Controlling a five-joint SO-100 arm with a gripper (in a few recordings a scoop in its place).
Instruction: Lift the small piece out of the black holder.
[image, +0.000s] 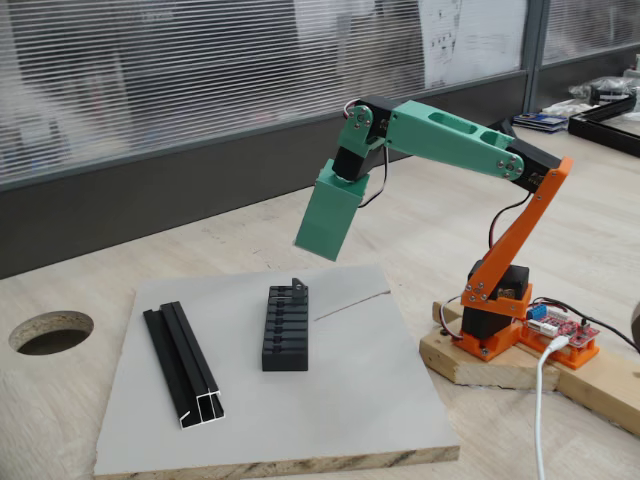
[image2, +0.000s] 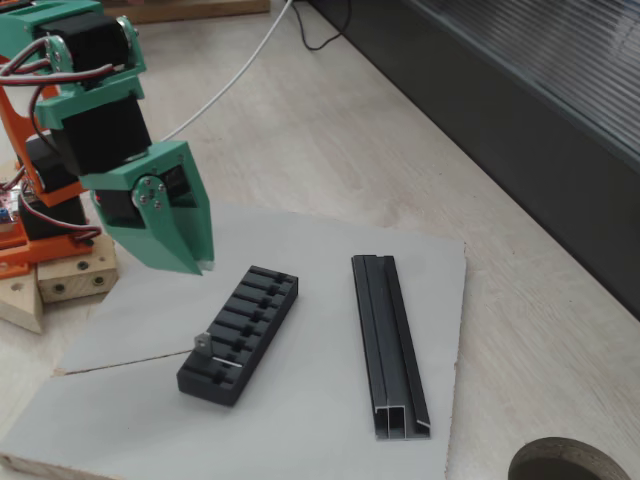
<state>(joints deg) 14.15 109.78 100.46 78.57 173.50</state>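
On a pale wooden desk, a grey board carries the scene. At its left in a fixed view lies one black channel rail with a silvery cut end, untouched. Beside it, toward the board's centre, sits the black holder, its row of crosswise slots running along the top. The small piece stands upright in the slot at the holder's far end, at 12 o'clock on the block in that view; from the opposite fixed view it shows as a grey tab at the holder's near end, around 7 o'clock. The green hand hangs above the board, clear of the holder and up at about 12 o'clock from the tab, tips pointing down. Its fingers appear pressed together, grasping nothing. The task looks to be in its approach step: nothing lifted yet. The next move likely calls for parting the fingers, aligning over the end slot and descending onto the thin tab.
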